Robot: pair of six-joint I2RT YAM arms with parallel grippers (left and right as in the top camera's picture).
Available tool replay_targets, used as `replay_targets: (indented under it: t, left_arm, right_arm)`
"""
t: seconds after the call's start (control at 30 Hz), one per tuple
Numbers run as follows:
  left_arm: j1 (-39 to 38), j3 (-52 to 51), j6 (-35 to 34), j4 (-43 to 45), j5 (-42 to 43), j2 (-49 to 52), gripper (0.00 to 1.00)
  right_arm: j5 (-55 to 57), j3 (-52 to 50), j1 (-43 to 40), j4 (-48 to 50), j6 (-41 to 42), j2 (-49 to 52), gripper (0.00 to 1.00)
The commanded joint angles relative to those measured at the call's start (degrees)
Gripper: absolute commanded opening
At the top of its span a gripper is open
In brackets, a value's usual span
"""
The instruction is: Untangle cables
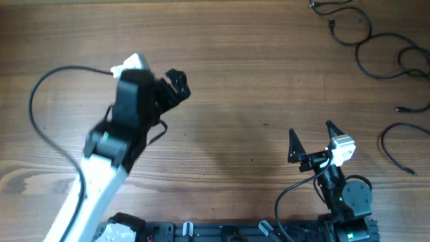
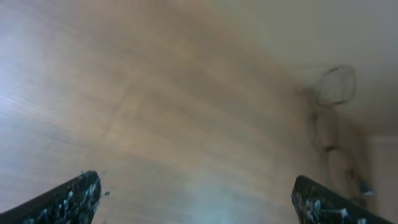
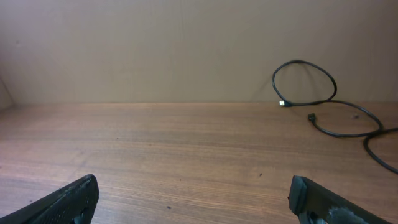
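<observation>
Wooden table (image 1: 235, 81) (brown, grained); a plain beige wall (image 3: 186, 43) behind its edge.

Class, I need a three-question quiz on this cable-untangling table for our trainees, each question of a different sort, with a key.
1. True or false: the left tool is gripping one of the cables.
2. In the overhead view, the cables lie: A) top right, B) bottom left, C) centre.
3. Fill in: the right tool has its fingers ____ (open/shut).
Key: 1 false; 2 A; 3 open.
</observation>
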Motion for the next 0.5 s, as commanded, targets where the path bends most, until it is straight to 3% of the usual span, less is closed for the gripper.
replay_targets:
  t: [0.0, 0.13, 0.3, 0.47]
  left_arm:
    - [2.03, -13.88, 8.39, 8.72, 4.28, -12.24, 1.00]
    - [6.73, -27.47, 18.38, 17.27, 11.30, -26.62, 1.00]
    - [8.00, -36.79, 33.29, 20.81, 12.28, -39.34, 1.00]
    - [13.81, -45.75, 34.91, 25.44, 11.80, -48.65, 1.00]
  right_arm:
    - [0.33, -0.13, -0.35, 0.13, -0.17, -0.72, 1.00]
    - [0.33, -0.13, -0.35, 0.13, -0.15, -0.72, 1.00]
    - [0.33, -0.13, -0.35, 0.11, -0.15, -0.72, 1.00]
    - [0.33, -0.13, -0.35, 0.13, -0.17, -0.72, 1.00]
